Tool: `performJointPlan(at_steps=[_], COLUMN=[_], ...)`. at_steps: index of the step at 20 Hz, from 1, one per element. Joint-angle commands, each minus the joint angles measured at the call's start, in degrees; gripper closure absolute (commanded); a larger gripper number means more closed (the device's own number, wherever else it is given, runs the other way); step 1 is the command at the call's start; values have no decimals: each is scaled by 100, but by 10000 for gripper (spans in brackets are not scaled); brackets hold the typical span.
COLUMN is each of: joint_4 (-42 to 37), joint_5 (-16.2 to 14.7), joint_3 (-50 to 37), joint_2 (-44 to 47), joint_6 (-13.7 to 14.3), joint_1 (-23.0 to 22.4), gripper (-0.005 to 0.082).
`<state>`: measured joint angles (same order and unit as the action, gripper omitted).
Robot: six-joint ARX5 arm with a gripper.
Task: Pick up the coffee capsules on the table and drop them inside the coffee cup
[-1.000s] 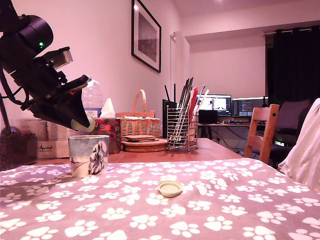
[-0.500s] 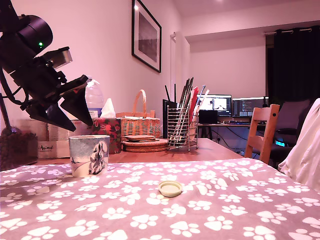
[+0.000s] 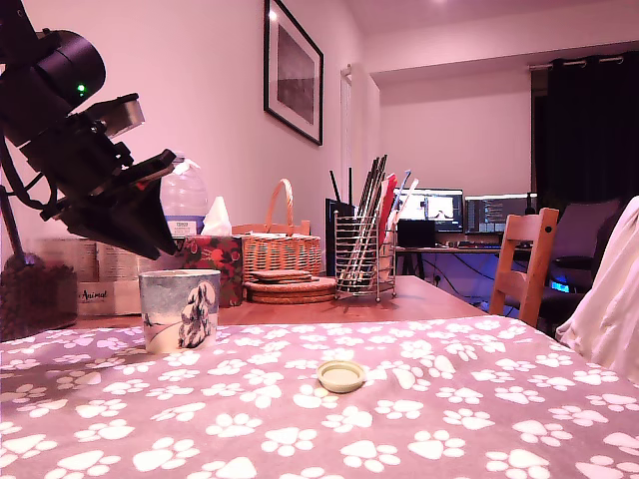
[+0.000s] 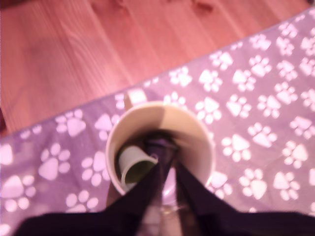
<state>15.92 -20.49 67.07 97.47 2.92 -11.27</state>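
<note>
The coffee cup [image 3: 180, 309], white and pale blue with a dog print, stands on the paw-print cloth at the exterior view's left. My gripper [image 3: 165, 242] hangs tilted just above and behind its rim, fingers together and holding nothing. In the wrist view the cup [image 4: 199, 135] is seen from above, with a cream coffee capsule [image 4: 135, 164] lying on its side inside. A dark shape [image 4: 160, 142] beside it, possibly the dark capsule, is partly hidden by my gripper [image 4: 166, 158].
A pale round lid-like thing [image 3: 339, 375] lies on the cloth right of the cup. Behind it are a wire utensil holder [image 3: 364, 261], a wicker basket [image 3: 280, 247], stacked coasters [image 3: 290, 287], a tissue box [image 3: 215, 261] and a bottle [image 3: 185, 198]. A wooden chair [image 3: 524, 261] stands at the right.
One second ago the gripper held the cream capsule above the cup. It then opened and the capsule dropped in. Now the fingers have come together again; the arm has barely moved.
</note>
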Motion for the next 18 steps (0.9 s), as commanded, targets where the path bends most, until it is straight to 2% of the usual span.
performJointPlan(at_steps=[1,10,18], joint_4=[7,273,197], joint_5=[-15,37,483], joint_3=[79,-2,-785], joint_2=[-306,-1174,-2227], joint_6=[11,57,50], joint_1=[-31,-31,-31], gripper=[790,790,790])
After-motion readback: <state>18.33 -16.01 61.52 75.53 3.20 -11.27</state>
